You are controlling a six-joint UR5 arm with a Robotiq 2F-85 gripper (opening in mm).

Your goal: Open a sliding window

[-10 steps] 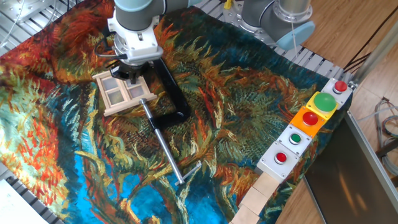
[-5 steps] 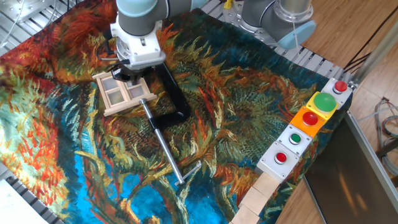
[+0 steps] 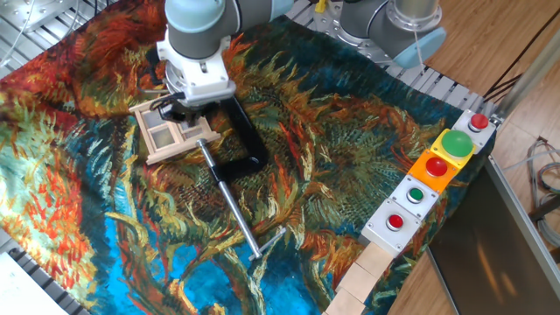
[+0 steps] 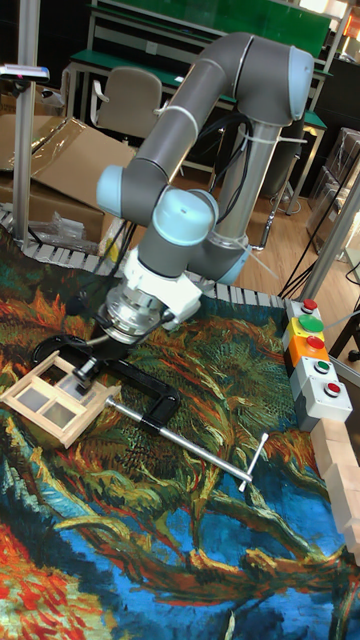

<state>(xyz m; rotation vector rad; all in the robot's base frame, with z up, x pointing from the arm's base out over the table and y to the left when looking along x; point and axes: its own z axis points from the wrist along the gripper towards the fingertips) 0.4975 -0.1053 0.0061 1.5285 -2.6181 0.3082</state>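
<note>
The sliding window (image 3: 173,133) is a small light-wood frame with translucent panes, lying flat on the patterned cloth at the left. In the tall fixed view the sliding window (image 4: 52,401) shows at the left edge. My gripper (image 3: 178,110) points straight down over the window's far right corner, and its dark fingertips (image 4: 86,368) touch or nearly touch the wood there. The wrist hides the gap between the fingers, so their spacing is unclear.
A black C-clamp (image 3: 243,131) lies right beside the window, with its metal screw rod (image 3: 231,203) running toward the front. A box of coloured buttons (image 3: 435,172) lines the right edge, and wooden blocks (image 3: 367,271) sit at the front right. A second arm's base (image 3: 394,26) stands at the back.
My gripper has shifted slightly to the right along the window's far side. The window frame and the clamp have stayed in place.
</note>
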